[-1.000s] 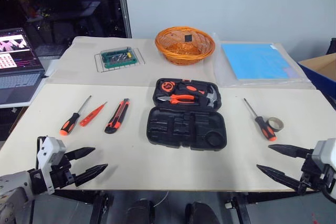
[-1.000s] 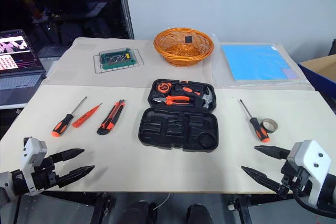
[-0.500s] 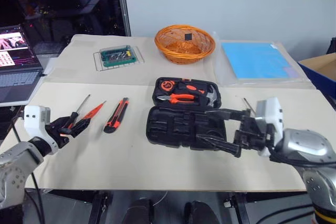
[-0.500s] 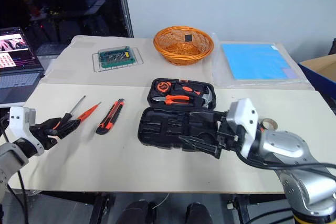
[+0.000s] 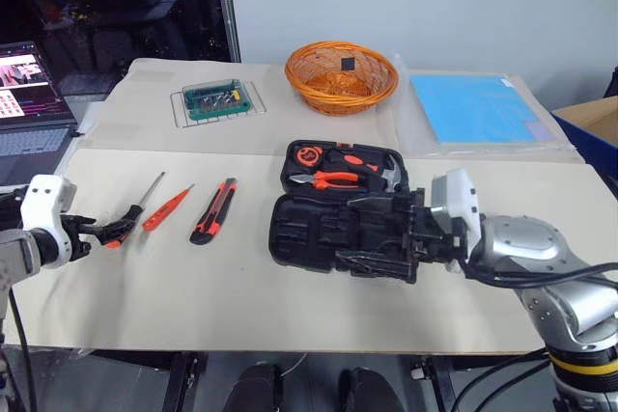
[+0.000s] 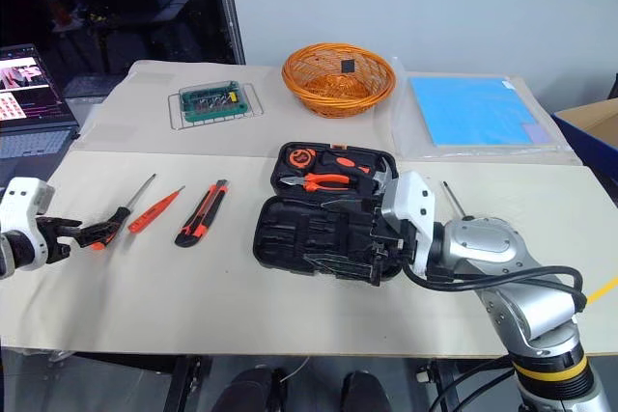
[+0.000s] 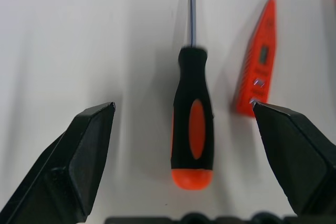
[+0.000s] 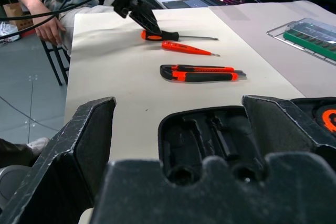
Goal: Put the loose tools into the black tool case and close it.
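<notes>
Left wrist view looks straight down the left hand [image 7: 191, 145], whose two black fingers [image 7: 79, 156] are spread wide on either side of the orange-and-black screwdriver [image 7: 192, 124]. Its handle lies between them on the tabletop [image 7: 79, 35], touching neither, with the slim orange screwdriver [image 7: 260, 69] just beside the other finger. The head views show what that view leaves out: the utility knife [image 5: 214, 211] lies next along, and the black tool case [image 5: 333, 224] sits open at the tabletop's middle, hammer and pliers in its far half. The right hand [image 5: 381, 233] reaches in sideways over the case's near half, fingers spread apart and gripping nothing. Behind that arm a third screwdriver's shaft [image 6: 452, 200] pokes out. The right wrist view shows the empty moulded recesses [image 8: 210, 140] close below that hand, and beyond them the knife and the left hand at the screwdrivers.
</notes>
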